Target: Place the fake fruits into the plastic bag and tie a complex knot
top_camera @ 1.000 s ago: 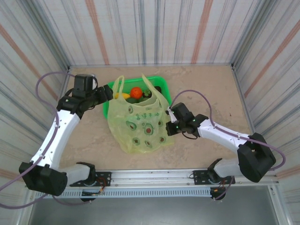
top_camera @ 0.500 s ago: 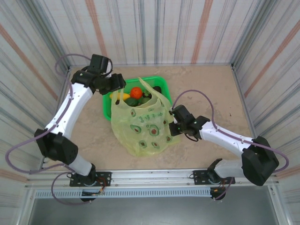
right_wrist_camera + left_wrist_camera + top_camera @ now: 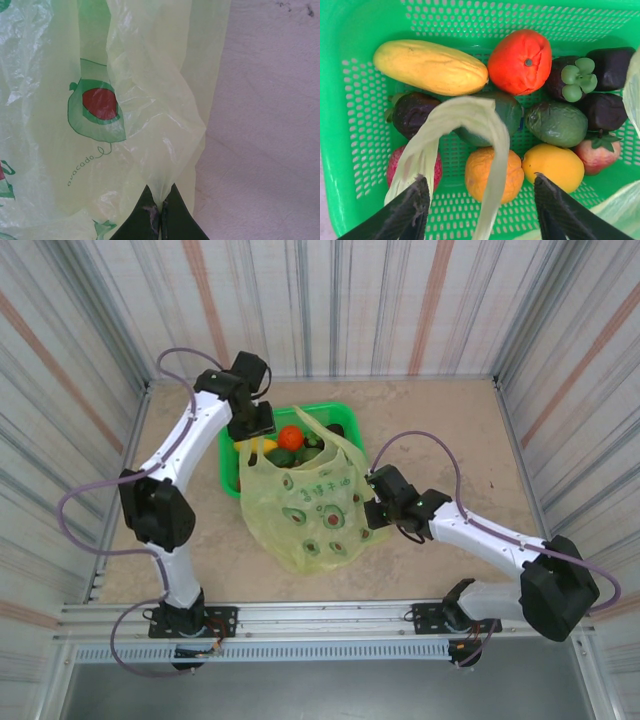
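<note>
The fake fruits lie in a green basket [image 3: 350, 125]: a yellow mango [image 3: 430, 67], a red-orange fruit [image 3: 520, 60], a mangosteen [image 3: 570, 77], an avocado [image 3: 555, 122], an orange [image 3: 475, 177] and a yellow fruit [image 3: 552, 167]. My left gripper [image 3: 480, 210] hovers open just above the orange, with one handle loop [image 3: 470, 110] of the plastic bag draped between its fingers. The yellow-green plastic bag [image 3: 310, 505] stands in front of the basket. My right gripper [image 3: 160, 210] is shut on a pinched fold of the bag's right side. The knot is not in view.
The basket [image 3: 226, 455] sits at the back of the tan tabletop, touching the bag. Striped walls close in the table on three sides. The left arm [image 3: 160, 510] arches along the left side. Bare tabletop [image 3: 450, 430] lies to the right.
My left arm has swung from the basket's left side round to above it, and its jaws have narrowed. The bag has shifted slightly. The right gripper keeps its hold.
</note>
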Robot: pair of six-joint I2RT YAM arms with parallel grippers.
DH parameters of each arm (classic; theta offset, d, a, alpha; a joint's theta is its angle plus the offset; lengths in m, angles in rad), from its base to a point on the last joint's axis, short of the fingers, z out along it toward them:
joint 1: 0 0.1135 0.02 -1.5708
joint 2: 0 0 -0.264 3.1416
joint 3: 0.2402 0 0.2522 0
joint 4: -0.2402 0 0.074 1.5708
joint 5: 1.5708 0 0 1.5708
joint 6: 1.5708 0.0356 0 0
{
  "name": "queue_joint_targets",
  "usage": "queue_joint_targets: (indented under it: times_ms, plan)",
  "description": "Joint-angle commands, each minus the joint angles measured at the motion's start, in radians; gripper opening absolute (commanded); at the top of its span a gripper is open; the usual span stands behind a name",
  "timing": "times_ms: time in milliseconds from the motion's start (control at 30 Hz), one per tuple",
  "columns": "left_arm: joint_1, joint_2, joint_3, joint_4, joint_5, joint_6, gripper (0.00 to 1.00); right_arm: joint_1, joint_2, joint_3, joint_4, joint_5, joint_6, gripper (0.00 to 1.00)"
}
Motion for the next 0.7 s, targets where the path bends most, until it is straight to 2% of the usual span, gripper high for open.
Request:
queue_joint_targets:
  times_ms: [0,100,233,267,367,400,433,500,567,667]
  plan:
    - [0.007,0.03,0.048,-0.018,0.001,-0.023,0.46,0.006,-0.037,-0.018,0.008,0.029,0.004,0.0]
    - [0.008,0.045,0.049,0.001,0.015,-0.036,0.3,0.006,-0.058,-0.032,0.018,0.039,0.012,0.0]
    - [0.008,0.032,0.02,0.05,0.014,-0.035,0.03,0.004,-0.094,-0.046,0.03,0.047,0.024,0.0]
    - [0.008,0.025,0.01,0.063,0.022,-0.031,0.0,0.005,-0.102,-0.046,0.032,0.048,0.024,0.0]
    - [0.002,-0.024,-0.02,0.098,0.044,-0.019,0.0,0.005,-0.149,-0.046,0.035,0.045,0.03,0.0]
    - [-0.002,-0.059,-0.053,0.132,0.044,-0.008,0.0,0.005,-0.168,-0.044,0.031,0.049,0.033,0.03]
    - [-0.007,-0.105,-0.092,0.173,0.04,0.0,0.0,0.004,-0.187,-0.039,0.027,0.05,0.039,0.2]
    - [-0.009,-0.19,-0.169,0.245,0.035,0.007,0.0,0.0,-0.223,-0.028,0.026,0.022,0.041,0.49]
    - [-0.009,-0.266,-0.227,0.293,0.021,0.013,0.0,-0.014,-0.243,-0.006,0.023,-0.046,0.04,0.63]
    - [-0.007,-0.348,-0.302,0.338,-0.009,0.002,0.0,-0.043,-0.305,0.04,0.024,-0.156,0.027,0.73]
